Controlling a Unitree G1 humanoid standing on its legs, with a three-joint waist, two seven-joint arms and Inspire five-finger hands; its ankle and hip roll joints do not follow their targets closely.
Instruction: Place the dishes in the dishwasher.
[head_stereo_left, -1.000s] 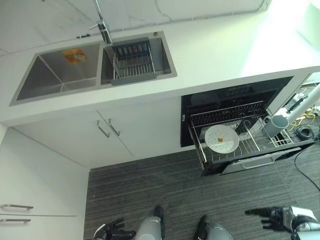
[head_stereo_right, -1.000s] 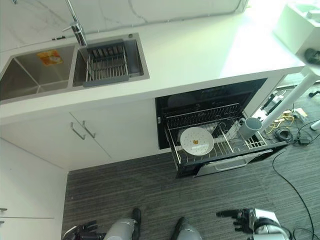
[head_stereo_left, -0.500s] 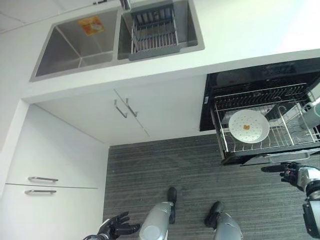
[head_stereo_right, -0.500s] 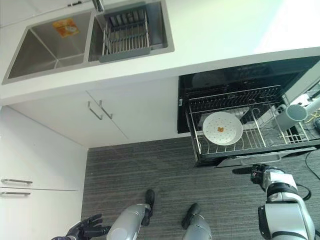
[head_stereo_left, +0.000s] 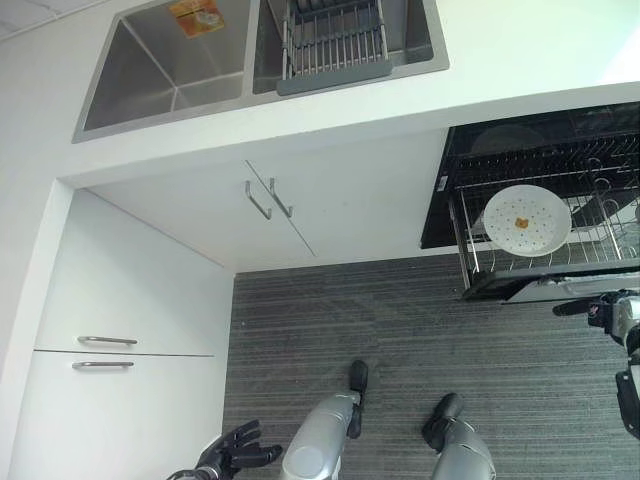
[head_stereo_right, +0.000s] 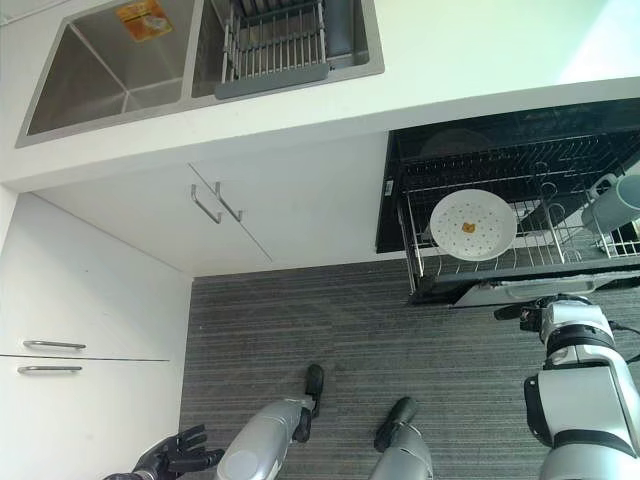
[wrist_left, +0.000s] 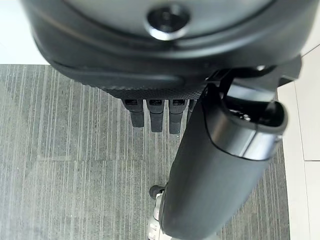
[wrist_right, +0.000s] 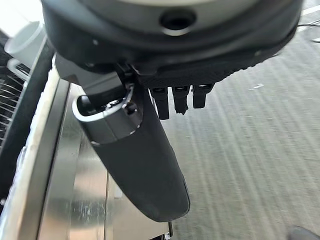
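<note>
Left eye view: The bench (head_stereo_left: 520, 50) runs across the top of the frame, with a double sink (head_stereo_left: 180, 60) set into it at upper left. A rack (head_stereo_left: 335, 45) sits in the sink's right basin. An orange item (head_stereo_left: 197, 15) lies in the left basin. Below the bench are white cabinet doors with handles (head_stereo_left: 268, 198) at centre and drawers (head_stereo_left: 110, 400) at lower left. The dishwasher (head_stereo_left: 540, 160) stands open at the right edge, its wire basket (head_stereo_left: 470, 260) pulled out over the floor (head_stereo_left: 400, 330). A white plate (head_stereo_left: 527, 220) lies flat in the basket, with an orange spot at its centre. The left robot hand (head_stereo_left: 235, 455) shows at the bottom edge, left of centre, fingers spread and holding nothing. The right robot hand (head_stereo_left: 600, 310) shows at the right edge, just below the basket front.

Right eye view: A grey cup (head_stereo_right: 612, 203) lies tilted in the basket at the right edge, right of the plate and apart from it. The right robot hand is just below the front of the pulled-out basket, one finger pointing toward frame left.

Left wrist view: The left robot hand (wrist_left: 160, 85) hangs over the floor, fingers relaxed, thumb extended, empty.

Right wrist view: The right robot hand (wrist_right: 175, 75) is beside the basket's metal front panel (wrist_right: 70, 175); its fingers are relaxed, its thumb extended, and it grasps nothing. The cup shows at the upper left corner.
</note>
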